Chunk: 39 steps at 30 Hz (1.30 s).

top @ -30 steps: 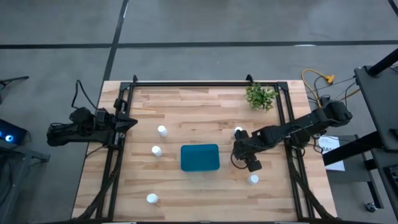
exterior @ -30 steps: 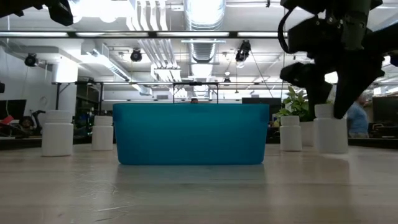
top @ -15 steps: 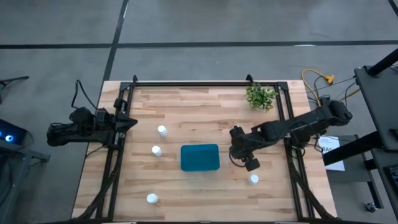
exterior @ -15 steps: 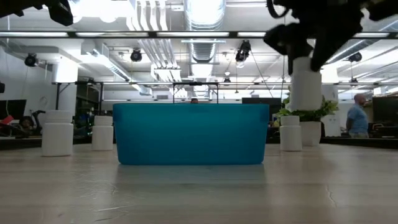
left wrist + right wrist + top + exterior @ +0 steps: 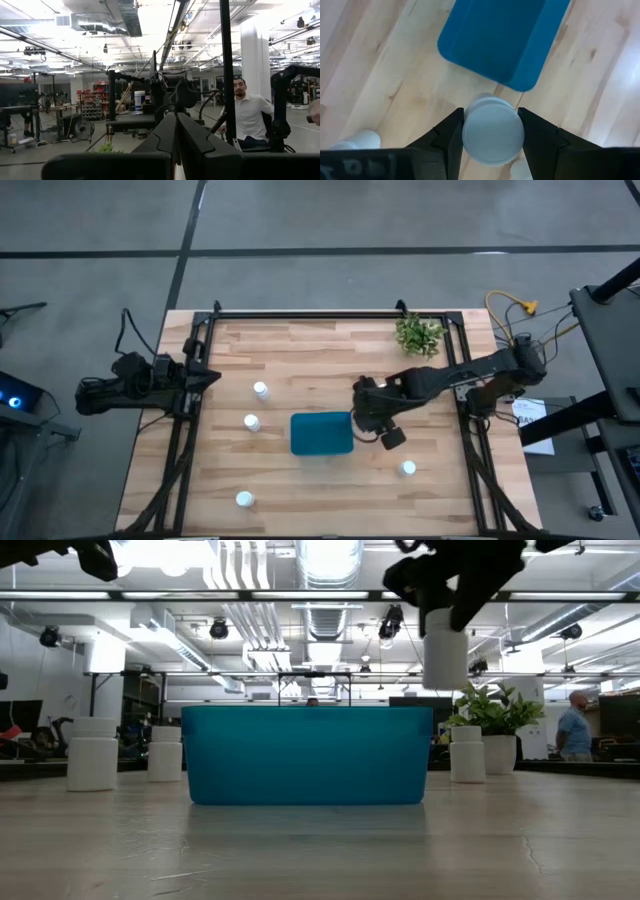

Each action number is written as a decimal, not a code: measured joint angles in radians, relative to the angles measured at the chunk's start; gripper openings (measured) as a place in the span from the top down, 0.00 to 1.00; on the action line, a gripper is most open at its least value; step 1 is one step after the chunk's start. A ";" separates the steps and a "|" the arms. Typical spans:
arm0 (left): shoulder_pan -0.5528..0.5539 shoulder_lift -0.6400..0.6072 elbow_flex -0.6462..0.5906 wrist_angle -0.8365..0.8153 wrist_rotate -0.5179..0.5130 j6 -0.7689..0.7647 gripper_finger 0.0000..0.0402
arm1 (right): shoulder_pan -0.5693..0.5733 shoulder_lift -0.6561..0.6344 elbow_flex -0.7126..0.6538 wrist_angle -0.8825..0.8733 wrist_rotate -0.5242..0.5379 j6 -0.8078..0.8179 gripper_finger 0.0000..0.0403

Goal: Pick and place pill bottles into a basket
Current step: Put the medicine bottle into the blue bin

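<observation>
My right gripper (image 5: 366, 413) is shut on a white pill bottle (image 5: 446, 648), held up in the air just off the right end of the teal basket (image 5: 322, 433). The bottle also shows in the right wrist view (image 5: 493, 131); in the high view the gripper hides it. Two bottles (image 5: 261, 390) (image 5: 252, 422) stand on their bases left of the basket. One (image 5: 244, 499) stands near the front left, and one (image 5: 407, 468) to the basket's front right. My left gripper (image 5: 205, 377) waits shut at the table's left edge. My right gripper pinches the bottle between its two fingers (image 5: 451, 135) at its top end, on opposite sides of the round cap (image 5: 469, 131). The fingers come from above, pointing down. The bottle hangs upright below them, clear of the table and higher than the basket's rim (image 5: 307, 708).
A small green plant (image 5: 419, 335) in a white pot stands at the far right of the wooden table (image 5: 300, 340). Black frame rails (image 5: 462, 370) run along the table's sides and back. A person (image 5: 249, 117) is in the room beyond.
My right gripper has lifted the bottle off the table and carried it toward the table's left edge, up to the basket's right end. The bottle has stayed upright and now hangs above rim height.
</observation>
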 joint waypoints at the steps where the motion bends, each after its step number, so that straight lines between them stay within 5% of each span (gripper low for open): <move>1: 0.000 0.000 0.000 -0.001 0.000 0.000 1.00 | -0.002 0.022 0.017 -0.002 -0.001 -0.014 0.62; 14: 0.000 0.000 0.000 0.000 0.000 0.000 1.00 | -0.016 0.204 0.178 0.001 -0.055 -0.127 0.62; 39: 0.000 0.000 0.000 0.005 0.000 0.001 1.00 | -0.117 0.254 0.137 0.099 -0.108 -0.204 0.62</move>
